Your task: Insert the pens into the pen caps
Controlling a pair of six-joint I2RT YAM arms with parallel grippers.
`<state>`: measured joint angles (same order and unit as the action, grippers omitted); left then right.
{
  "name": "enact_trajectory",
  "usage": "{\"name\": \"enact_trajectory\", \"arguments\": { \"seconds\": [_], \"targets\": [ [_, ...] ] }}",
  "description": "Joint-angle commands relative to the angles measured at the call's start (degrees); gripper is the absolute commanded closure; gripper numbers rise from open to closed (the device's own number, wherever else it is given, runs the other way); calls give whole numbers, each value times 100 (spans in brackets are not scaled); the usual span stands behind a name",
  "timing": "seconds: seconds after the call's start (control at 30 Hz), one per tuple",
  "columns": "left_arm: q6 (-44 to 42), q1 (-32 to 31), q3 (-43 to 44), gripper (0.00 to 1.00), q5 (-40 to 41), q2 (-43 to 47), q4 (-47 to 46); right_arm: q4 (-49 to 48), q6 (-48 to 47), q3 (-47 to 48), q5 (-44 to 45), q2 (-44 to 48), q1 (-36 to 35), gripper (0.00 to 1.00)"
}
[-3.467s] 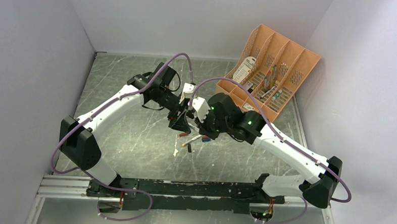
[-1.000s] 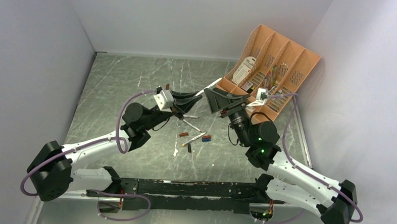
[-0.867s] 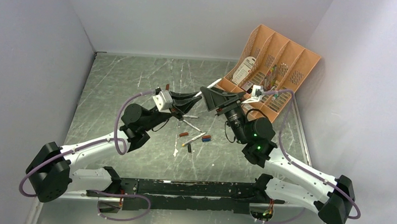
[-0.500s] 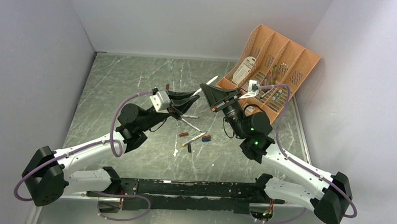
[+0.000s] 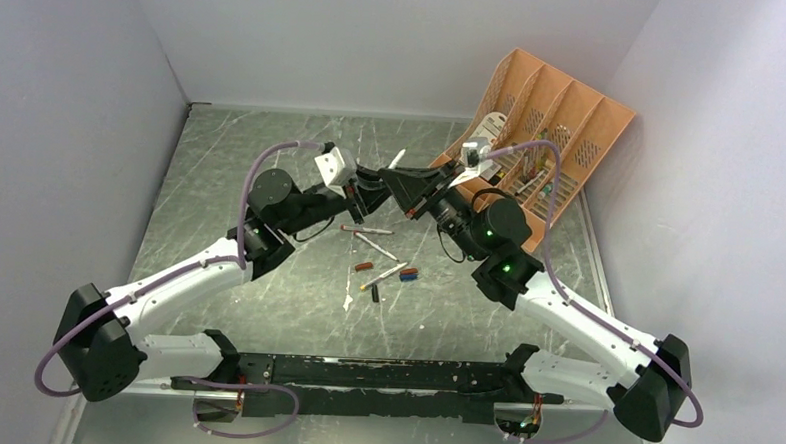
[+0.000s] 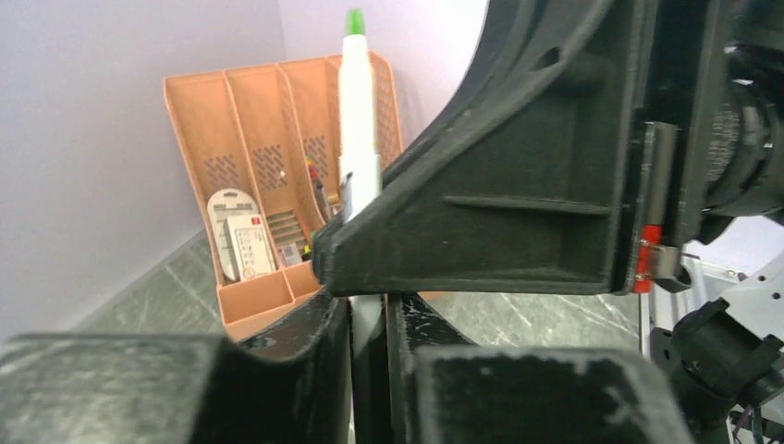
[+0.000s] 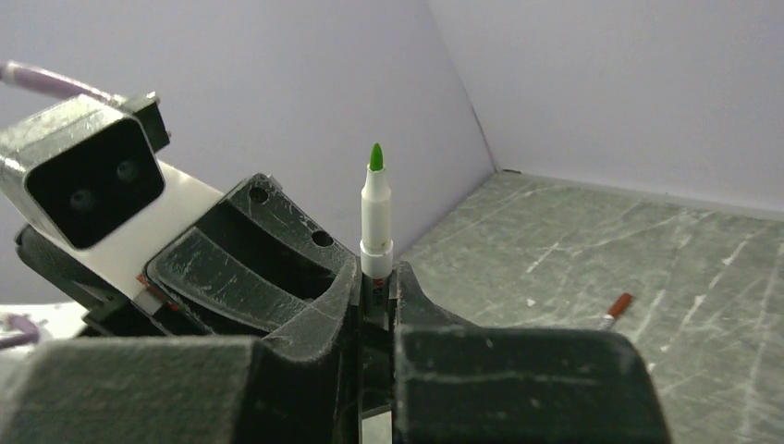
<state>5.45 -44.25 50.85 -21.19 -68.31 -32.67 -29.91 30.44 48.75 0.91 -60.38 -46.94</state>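
Observation:
A white pen [image 5: 397,160] with a bare green tip stands upright above the back middle of the table. My right gripper [image 5: 399,187] is shut on its barrel [image 7: 375,222], with the tip rising above the right gripper [image 7: 376,277]. My left gripper [image 5: 372,193] meets it head-on from the left. In the left wrist view the same pen [image 6: 358,111] rises from the narrow gap of the left gripper [image 6: 368,310], which is closed on it just below the right gripper's fingers [image 6: 518,185]. More pens [image 5: 367,229] [image 5: 384,275] and pen caps, red [image 5: 365,267] and dark [image 5: 375,293], lie below.
The orange slotted organizer tray [image 5: 554,119] leans at the back right, holding cards and more markers; it shows behind the pen in the left wrist view [image 6: 277,120]. Another red-ended pen [image 7: 618,308] lies on the grey table. Grey walls close in the table on three sides.
The left gripper rose higher above the table and moved slightly back to the upright pen. The right gripper rose and moved back with the pen to meet it. The pens and caps on the table stayed put.

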Motion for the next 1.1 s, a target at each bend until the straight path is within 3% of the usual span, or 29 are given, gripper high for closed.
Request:
{"name": "enact_trajectory", "arguments": {
  "seconds": [0.0,0.03,0.13,0.17,0.23,0.27,0.33,0.43,0.5,0.53,0.6,0.7,0.87,0.9,1.0,1.07],
  "targets": [
    [293,97,139,84,-329,-81,164,421,-480,142,-430,55,-15,100],
    [294,117,171,92,-345,-84,206,480,-554,162,-453,67,-10,100],
    [218,144,226,93,-320,-120,375,770,-772,303,-490,24,-10,100],
    [218,158,195,93,-188,-116,376,785,-777,269,-326,50,-9,88],
    [268,257,45,93,335,-75,364,597,-608,-18,292,224,-3,54],
    [330,376,-49,93,609,-66,381,575,-545,-186,717,328,12,48],
    [654,901,-186,93,936,-123,566,929,-466,-311,1356,359,186,46],
    [1501,1718,-547,93,1023,-183,592,2591,-311,218,1518,-237,719,46],
    [1780,1888,-941,93,961,-12,137,3511,-426,566,1508,-758,913,48],
    [1851,1893,-1079,93,942,74,-26,3797,-594,644,1520,-965,929,53],
    [1976,1894,-1191,93,902,168,-85,4456,-775,737,1510,-1254,930,74],
    [1979,1894,-1122,93,990,202,429,4988,-765,638,1377,-1428,924,100],
    [2000,1894,-1149,93,1079,285,619,4907,-586,-27,629,-1360,868,100],
    [2034,1894,-1130,93,1096,277,653,4806,-516,-120,493,-1402,816,93],
    [2144,1894,-1014,93,1162,147,845,4523,-483,-222,415,-1708,456,60],
    [2234,1894,-966,93,1167,48,944,4394,-616,-111,497,-1971,167,53]
  ]
}}
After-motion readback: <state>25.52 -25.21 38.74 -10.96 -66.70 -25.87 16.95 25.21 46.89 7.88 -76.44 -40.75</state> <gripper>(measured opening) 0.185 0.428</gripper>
